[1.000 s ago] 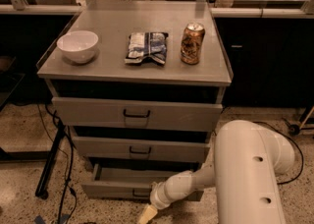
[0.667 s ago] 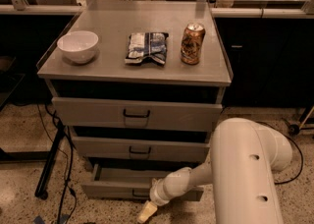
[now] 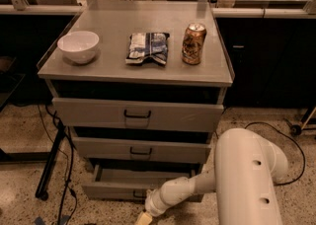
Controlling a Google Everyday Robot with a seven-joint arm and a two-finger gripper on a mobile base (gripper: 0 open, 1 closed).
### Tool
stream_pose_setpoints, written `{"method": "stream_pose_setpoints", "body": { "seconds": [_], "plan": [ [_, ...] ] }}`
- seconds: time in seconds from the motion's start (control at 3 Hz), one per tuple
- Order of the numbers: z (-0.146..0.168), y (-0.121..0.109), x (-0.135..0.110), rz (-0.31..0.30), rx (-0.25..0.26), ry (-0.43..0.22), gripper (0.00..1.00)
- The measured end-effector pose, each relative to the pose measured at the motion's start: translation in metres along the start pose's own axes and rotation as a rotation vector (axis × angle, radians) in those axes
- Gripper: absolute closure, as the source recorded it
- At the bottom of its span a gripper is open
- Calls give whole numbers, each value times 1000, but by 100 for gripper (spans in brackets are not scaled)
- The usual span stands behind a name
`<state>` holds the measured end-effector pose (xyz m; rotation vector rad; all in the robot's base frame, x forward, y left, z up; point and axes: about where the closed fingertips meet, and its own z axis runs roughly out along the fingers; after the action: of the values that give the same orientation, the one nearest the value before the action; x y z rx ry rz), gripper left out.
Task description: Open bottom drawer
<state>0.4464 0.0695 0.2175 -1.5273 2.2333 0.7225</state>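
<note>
Bottom grey metal drawer [image 3: 116,189], lowest in the stack, is sitting partly pulled out toward the near side, inside showing. White robot arm [image 3: 182,188] is reaching down across the drawer front. Tan gripper [image 3: 143,217] is sitting at the near bottom edge, just below the front's centre. Grip state can't be told, but it's not holding the handle. Step in hand, prob.: reaching for the handle. Next move is likely calling for a straight pull toward near, w/ a firm hook on the handle.
</note>
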Motion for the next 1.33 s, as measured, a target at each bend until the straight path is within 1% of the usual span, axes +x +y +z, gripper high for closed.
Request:
{"method": "stream_pose_setpoints", "body": {
  "seconds": [0.33, 0.67, 1.0, 1.33],
  "plan": [
    [0, 0, 0, -1, 0, -1, 0],
    [12, -9, -3, -2, 1, 1, 0],
    [37, -23, -1, 21, -11, 19, 0],
    [49, -25, 5, 43, -28, 37, 0]
  ]
}}
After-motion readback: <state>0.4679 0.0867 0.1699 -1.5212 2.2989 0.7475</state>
